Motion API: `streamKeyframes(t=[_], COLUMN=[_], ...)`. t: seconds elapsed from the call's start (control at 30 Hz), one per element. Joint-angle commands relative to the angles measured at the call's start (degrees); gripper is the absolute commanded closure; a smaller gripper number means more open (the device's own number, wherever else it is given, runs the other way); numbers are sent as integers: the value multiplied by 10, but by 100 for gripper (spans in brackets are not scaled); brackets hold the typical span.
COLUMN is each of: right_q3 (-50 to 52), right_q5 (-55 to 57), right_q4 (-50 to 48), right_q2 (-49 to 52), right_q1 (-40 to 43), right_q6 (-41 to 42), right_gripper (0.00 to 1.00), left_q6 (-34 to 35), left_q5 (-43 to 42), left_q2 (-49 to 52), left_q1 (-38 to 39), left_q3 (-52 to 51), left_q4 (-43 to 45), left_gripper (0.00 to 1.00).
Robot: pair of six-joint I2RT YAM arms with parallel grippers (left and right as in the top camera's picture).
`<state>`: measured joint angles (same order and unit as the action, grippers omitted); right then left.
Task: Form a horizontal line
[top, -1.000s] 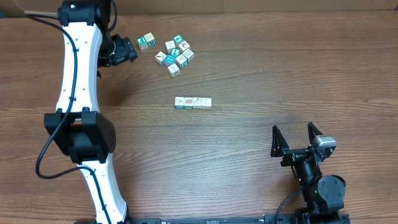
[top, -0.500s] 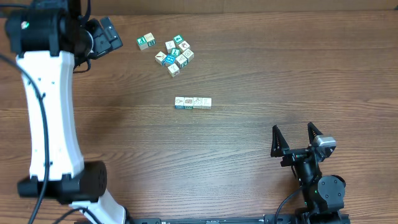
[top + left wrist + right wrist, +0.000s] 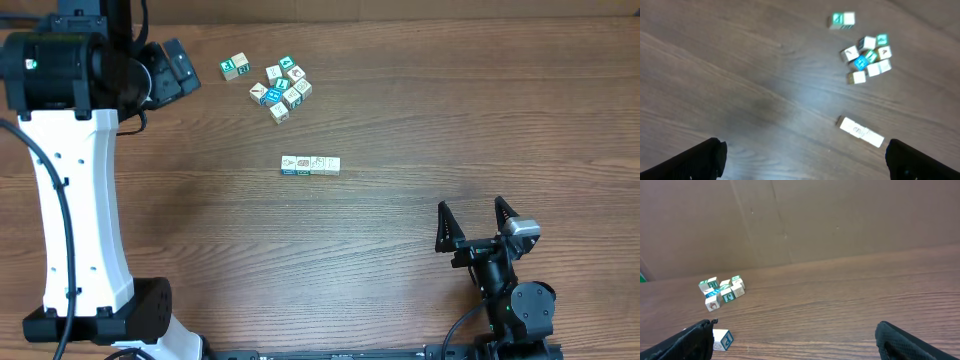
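Note:
The horizontal line is a short straight row of cream-and-teal cubes lying side to side in the middle of the table. In the left wrist view the horizontal line shows blurred at lower right. The right wrist view shows only its end cube, beside the left finger. My left gripper hangs high at the far left, open and empty, to the left of the loose cubes. In its own view the left gripper has only bare wood between its fingers. My right gripper stands open and empty at the near right, and the right gripper spans bare table.
An irregular bunch of similar cubes lies at the far middle, with a separate pair of cubes to its left. The same bunch and pair show from the left wrist. The white left arm rises over the table's left side.
The left arm has lifted and swung back to the left, carrying its open gripper away from the loose cubes. The cubes and the right arm have not moved.

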<state>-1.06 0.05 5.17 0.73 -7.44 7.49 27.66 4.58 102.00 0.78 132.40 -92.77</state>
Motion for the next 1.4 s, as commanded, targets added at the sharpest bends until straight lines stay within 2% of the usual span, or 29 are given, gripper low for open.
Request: streamKeyframes(t=[0.0,0.13,0.33,0.47,0.63,0.77,1.03,1.37], right_q3=[6,6,6,6,6,6,6,6], right_q5=[3,3,3,3,3,3,3,3], right_q4=[-3,-3,-3,-3,-3,-3,-3,-3], right_q2=[-6,-6,-6,-6,-6,-6,-6,-6], right_q1=[3,3,3,3,3,3,3,3], right_q6=[-3,-3,-3,-3,-3,-3,-3,-3], right_gripper=[0,0,0,0,0,0,0,0], left_q6=[3,49,48,31,-35,-46,-110,-114], left_q5=[4,0,-2,-2,-2,-7,-87,-96], left_q2=[-8,-9,-12,-26,-71,-108,-186,-265], left_q1=[6,5,12,28,55,67,65,64], left_q3=[-44,-91,-150,-212,-336,-444,-673,-915], left_q4=[-2,12,49,113,250,363,627,911], left_gripper=[0,0,0,0,0,0,0,0])
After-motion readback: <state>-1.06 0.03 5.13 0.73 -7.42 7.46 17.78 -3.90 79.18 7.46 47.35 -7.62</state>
